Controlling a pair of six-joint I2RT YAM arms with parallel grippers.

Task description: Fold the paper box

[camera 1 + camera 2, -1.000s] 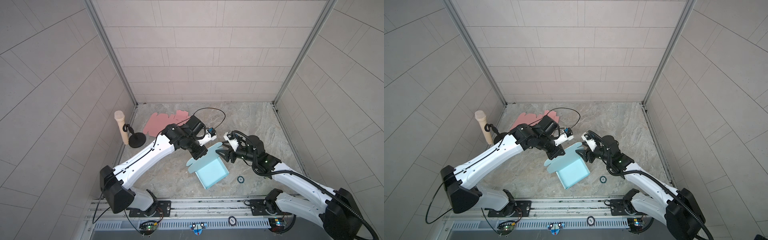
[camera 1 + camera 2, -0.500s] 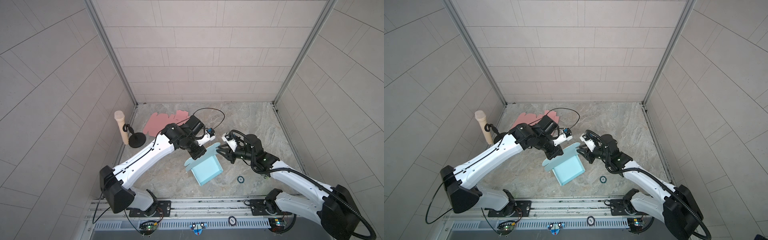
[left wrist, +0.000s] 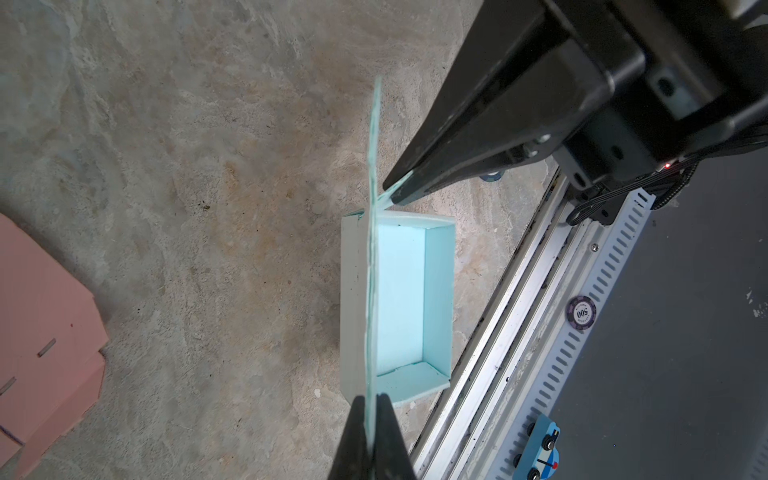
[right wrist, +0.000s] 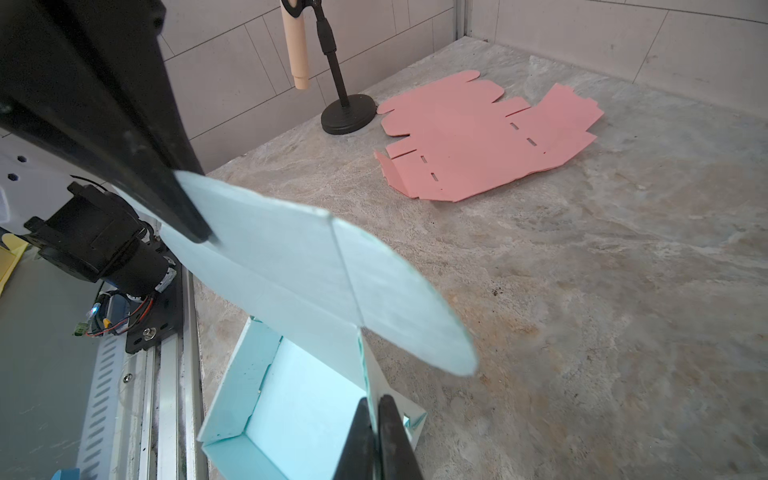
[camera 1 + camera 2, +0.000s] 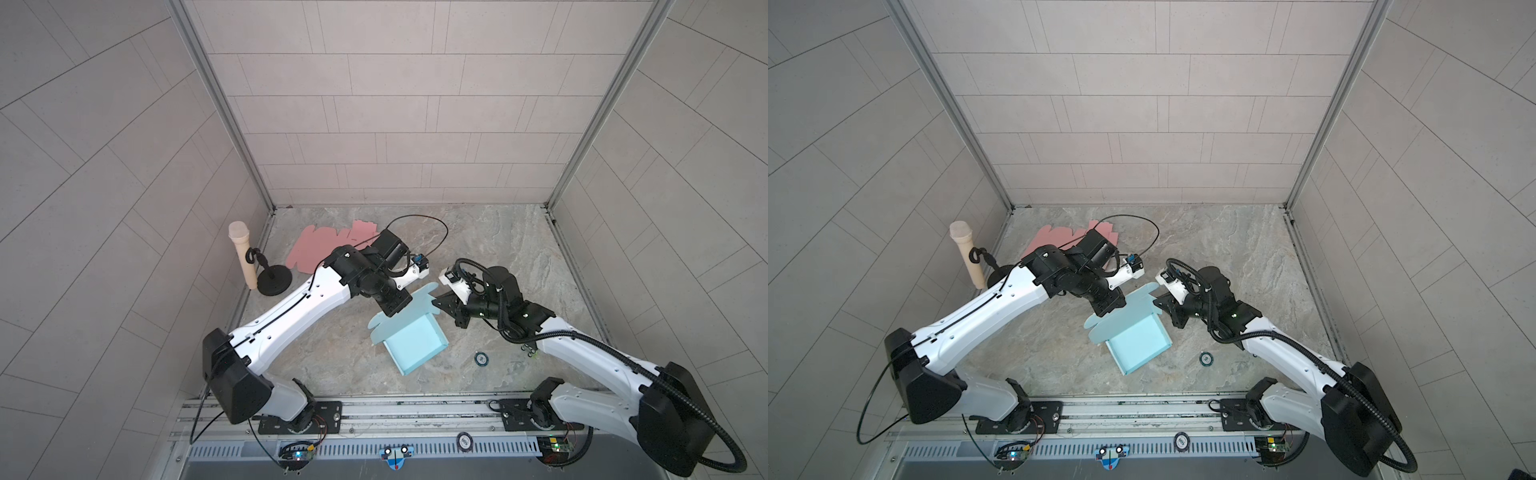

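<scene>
Left wrist view: left gripper and right gripper both pinch the raised lid of the box.
I see the blue box on the bench, centre-front between the arms, with its tray open upward and its lid nearly upright. The left gripper is closed on the lid's free edge, the right gripper on a flap at the hinge corner. In both top views the left gripper covers part of the lid. The left arm crosses a pink sheet lying flat at back left, beside a mic stand. A chip lies near the box, apart from it. The rail runs close by the tray.
</scene>
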